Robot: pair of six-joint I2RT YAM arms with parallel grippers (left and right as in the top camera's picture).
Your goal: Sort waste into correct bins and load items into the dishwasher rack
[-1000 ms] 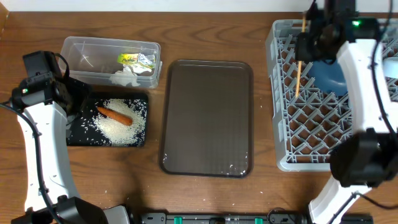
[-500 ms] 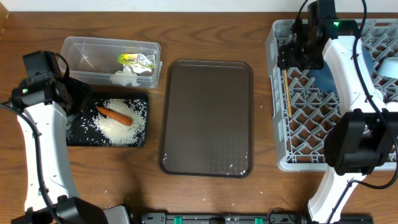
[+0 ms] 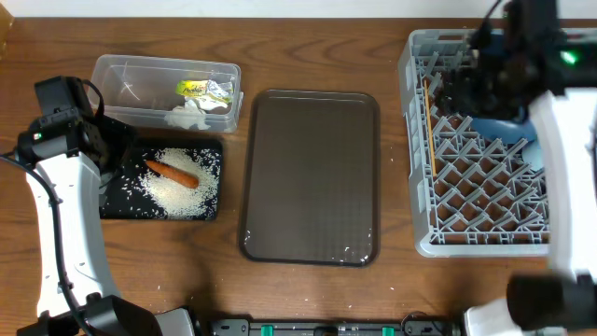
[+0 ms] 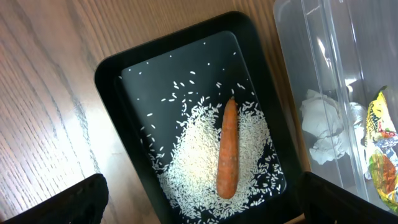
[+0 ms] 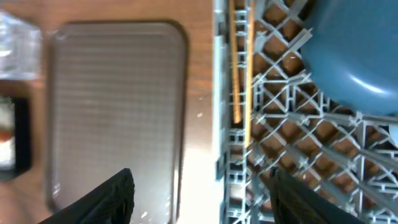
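Note:
The pair of chopsticks (image 3: 427, 121) lies flat along the left edge of the grey dishwasher rack (image 3: 466, 201), seen as two wooden sticks (image 5: 237, 74) in the right wrist view. A dark-blue bowl (image 5: 354, 50) rests in the rack beside them. My right gripper (image 5: 208, 199) hangs open over the rack's left rim with nothing between its fingers. My left gripper (image 4: 208, 200) is open above the black tray (image 4: 112, 68). That tray holds an orange carrot (image 4: 228, 149) on loose rice (image 4: 193, 162). The clear tub (image 4: 348, 56) contains a paper ball (image 4: 326, 127) and a snack wrapper (image 4: 380, 149).
A brown serving tray (image 3: 312, 177) lies between the bins and the rack, with nothing on it. The clear tub (image 3: 121, 70) stands behind the black tray (image 3: 112, 210) at the left. Bare wooden table shows along the front edge.
My right gripper opened and let go of the chopsticks, which went from level in its grip to lying in the rack's left column. The right arm shifted upward. The left arm stayed still.

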